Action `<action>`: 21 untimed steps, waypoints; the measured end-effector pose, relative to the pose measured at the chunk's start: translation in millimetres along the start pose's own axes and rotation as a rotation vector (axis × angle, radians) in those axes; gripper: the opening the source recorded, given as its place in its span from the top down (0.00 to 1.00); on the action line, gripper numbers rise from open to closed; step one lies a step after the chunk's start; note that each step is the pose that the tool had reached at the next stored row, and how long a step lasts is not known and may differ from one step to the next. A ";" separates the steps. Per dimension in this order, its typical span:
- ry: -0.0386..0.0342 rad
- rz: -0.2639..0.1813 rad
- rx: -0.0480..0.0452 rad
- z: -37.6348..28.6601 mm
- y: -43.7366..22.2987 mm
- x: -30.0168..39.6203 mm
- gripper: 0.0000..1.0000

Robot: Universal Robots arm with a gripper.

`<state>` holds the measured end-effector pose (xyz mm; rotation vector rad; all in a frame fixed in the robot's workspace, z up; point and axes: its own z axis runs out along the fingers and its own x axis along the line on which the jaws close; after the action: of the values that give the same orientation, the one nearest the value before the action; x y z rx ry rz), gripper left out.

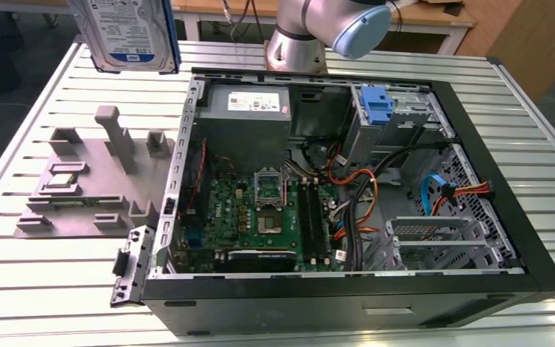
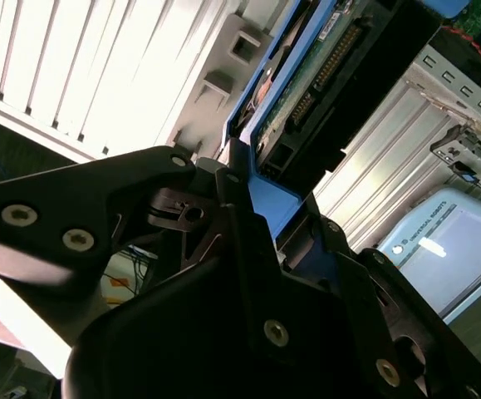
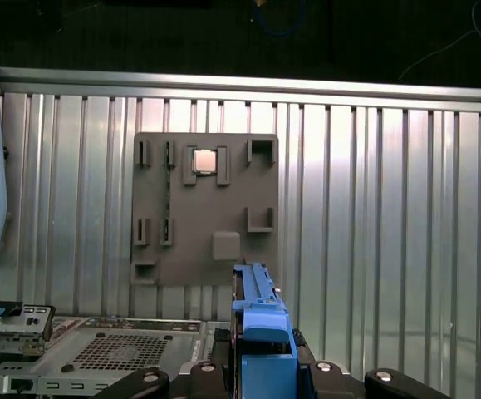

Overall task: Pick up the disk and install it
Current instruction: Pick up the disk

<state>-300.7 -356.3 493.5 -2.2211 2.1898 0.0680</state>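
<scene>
The disk (image 1: 123,32), silver-grey with a blue-and-white label and blue side rails, hangs upright in the air above the table's far corner on the exterior view's left, beyond the open computer case (image 1: 509,238). In the second wrist view my gripper (image 2: 265,208) is shut on the disk (image 2: 306,75), its black fingers (image 2: 223,187) clamping the blue rail. In the first wrist view the blue rail of the disk (image 3: 261,320) stands between the sides of my gripper (image 3: 261,370).
A grey fixture plate (image 1: 84,181) with upright holders and a small chip lies left of the case. Inside the case sit the power supply (image 1: 248,101), the motherboard (image 1: 258,217) and a drive cage with a blue bracket (image 1: 379,108). The arm's base (image 1: 297,43) stands behind.
</scene>
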 end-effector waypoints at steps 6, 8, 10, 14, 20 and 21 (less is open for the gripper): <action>0.0000 0.000 0.0000 -0.2 -15.2 0.2 0.64; 0.0000 0.000 0.0001 -0.2 -16.4 0.4 0.64; -0.0001 0.000 0.0001 -0.3 -16.4 2.1 0.64; 0.0002 0.000 -0.0001 -0.7 -16.3 10.0 0.64; 0.0005 0.000 0.0000 -1.5 -16.1 28.8 0.64; 0.0006 0.000 0.0001 -1.5 -16.8 30.2 0.64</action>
<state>-283.4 -386.3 493.4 -2.2214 2.1899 0.0673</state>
